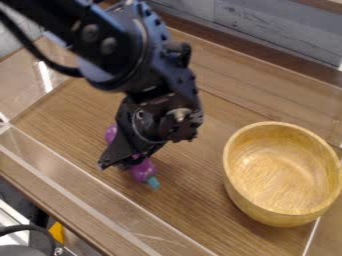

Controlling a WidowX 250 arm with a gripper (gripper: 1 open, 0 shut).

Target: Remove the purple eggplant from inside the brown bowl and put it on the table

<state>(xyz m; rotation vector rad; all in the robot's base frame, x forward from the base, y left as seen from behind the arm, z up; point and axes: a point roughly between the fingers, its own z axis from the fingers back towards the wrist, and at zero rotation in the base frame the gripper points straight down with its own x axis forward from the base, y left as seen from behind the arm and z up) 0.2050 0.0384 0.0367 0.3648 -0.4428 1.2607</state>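
Observation:
The purple eggplant (140, 171) sits low over the table (67, 150), left of the brown bowl, its teal stem tip pointing toward the front right. My dark gripper (132, 160) comes down on it from above and is shut on it, and the fingers hide part of its body. I cannot tell whether the eggplant touches the wood. The brown bowl (281, 205) stands at the right with nothing in it, well apart from the gripper.
A clear acrylic wall (80, 205) runs along the front edge of the table, close to the eggplant. Another acrylic wall (254, 45) borders the back edge. The blue and black arm (107, 45) reaches in from the upper left.

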